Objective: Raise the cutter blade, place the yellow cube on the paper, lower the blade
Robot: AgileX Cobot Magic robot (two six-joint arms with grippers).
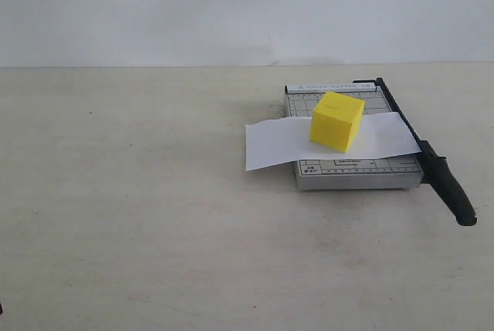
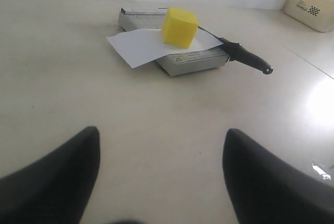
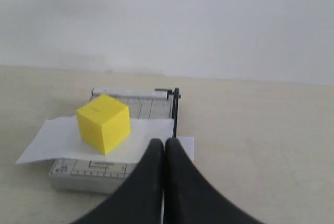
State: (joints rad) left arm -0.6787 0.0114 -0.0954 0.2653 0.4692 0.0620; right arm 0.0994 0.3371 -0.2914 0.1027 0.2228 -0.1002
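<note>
The yellow cube (image 1: 337, 120) rests on the white paper (image 1: 274, 143), which lies across the grey trimmer base (image 1: 355, 170). The black cutter blade (image 1: 432, 165) lies lowered along the base's right edge, over the paper. The left wrist view shows the cube (image 2: 179, 27), paper (image 2: 136, 48) and blade handle (image 2: 249, 59) far ahead of my left gripper (image 2: 162, 156), which is open and empty above bare table. My right gripper (image 3: 165, 148) is shut with nothing in it, well back from the blade (image 3: 176, 114), with the cube (image 3: 104, 122) ahead of it. Neither gripper shows in the exterior view.
A beige table top (image 1: 139, 215) carries everything, with a white wall behind. A cream pouch with a checker mark (image 2: 310, 8) lies far off in the left wrist view.
</note>
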